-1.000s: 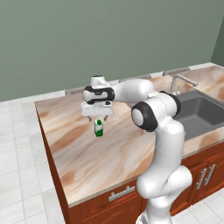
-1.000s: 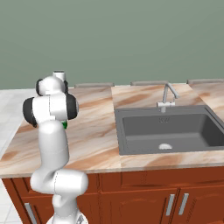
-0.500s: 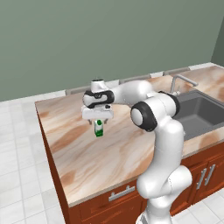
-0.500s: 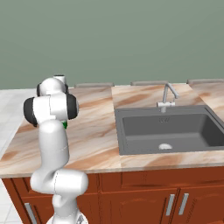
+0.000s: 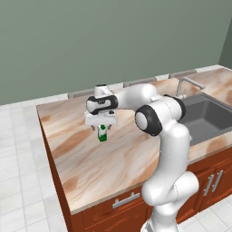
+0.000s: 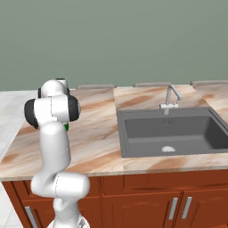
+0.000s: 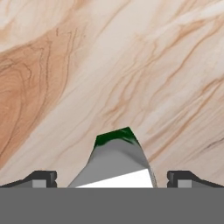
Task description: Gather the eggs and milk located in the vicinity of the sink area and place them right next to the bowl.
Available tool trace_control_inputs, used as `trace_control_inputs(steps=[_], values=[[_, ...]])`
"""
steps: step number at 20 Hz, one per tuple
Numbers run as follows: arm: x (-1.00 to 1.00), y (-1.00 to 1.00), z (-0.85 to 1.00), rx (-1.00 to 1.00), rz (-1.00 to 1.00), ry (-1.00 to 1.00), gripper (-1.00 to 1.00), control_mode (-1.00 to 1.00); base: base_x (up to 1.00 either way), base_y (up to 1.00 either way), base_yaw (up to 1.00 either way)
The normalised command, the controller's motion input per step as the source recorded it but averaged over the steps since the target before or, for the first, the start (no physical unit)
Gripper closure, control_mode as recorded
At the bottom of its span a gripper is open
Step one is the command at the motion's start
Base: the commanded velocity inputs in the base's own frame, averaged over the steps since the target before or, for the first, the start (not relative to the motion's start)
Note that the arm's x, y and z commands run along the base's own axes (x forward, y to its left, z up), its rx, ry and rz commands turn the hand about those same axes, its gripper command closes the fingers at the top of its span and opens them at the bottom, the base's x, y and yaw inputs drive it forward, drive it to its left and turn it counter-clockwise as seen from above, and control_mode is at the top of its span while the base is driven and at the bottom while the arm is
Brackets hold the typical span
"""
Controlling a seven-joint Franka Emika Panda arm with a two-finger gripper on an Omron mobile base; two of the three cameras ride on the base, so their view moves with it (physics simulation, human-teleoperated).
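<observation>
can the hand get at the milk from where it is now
Probably yes. The hand hangs right over the milk on the counter, its fingers spread wide to either side of the carton with a gap on both, and nothing stands between them.

Milk [image 5: 103, 134]: white carton, green top and band, upright on counter, toward its left end; sink [image 6: 171, 131]: dark grey basin, right end.

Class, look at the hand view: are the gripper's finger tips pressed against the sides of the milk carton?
No. The gripper stands open, with marble counter showing between each finger tip and the milk carton.
</observation>
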Motion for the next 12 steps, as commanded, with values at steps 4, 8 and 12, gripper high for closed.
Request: trace_control_inputs(steps=[4, 8, 12], values=[[0.0, 0.0, 0.0, 0.0, 0.0, 0.0, 1.0, -1.0, 0.0, 0.0, 0.0], [0.0, 0.0, 0.0, 0.0, 0.0, 0.0, 1.0, -1.0, 0.0, 0.0, 0.0], [0.0, -0.02, -0.04, 0.0, -0.01, 0.02, 1.0, -1.0, 0.0, 0.0, 0.0]])
